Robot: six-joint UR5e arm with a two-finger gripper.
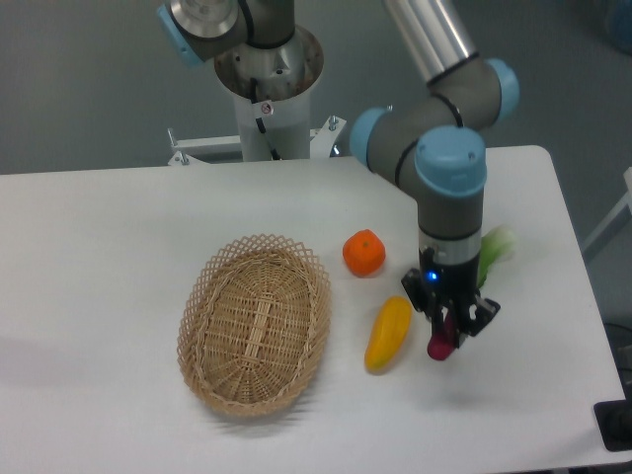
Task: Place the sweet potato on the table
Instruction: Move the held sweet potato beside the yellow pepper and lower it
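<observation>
the sweet potato [440, 343] hangs nearly upright between the fingers of the claw [449, 331], only its dark magenta lower end showing below them. its tip is still well clear of the table [118, 247].

the likely trouble is the release. let go while upright, the slender tuber would probably tip and roll, and the yellow fruit [388, 333] lies just beside the claw on the basket side, so it could knock into that. since the tip is not yet down, opening now would drop it rather than set it down.

the claw is closed narrowly on the sweet potato's upper part, fingers pointing down at a slant, touching nothing else visible. the green vegetable [494, 247] lies beyond the claw, partly hidden by the arm. the orange [363, 253] sits farther off past the yellow fruit, and the wicker basket [255, 323] is well apart on that same side.
</observation>
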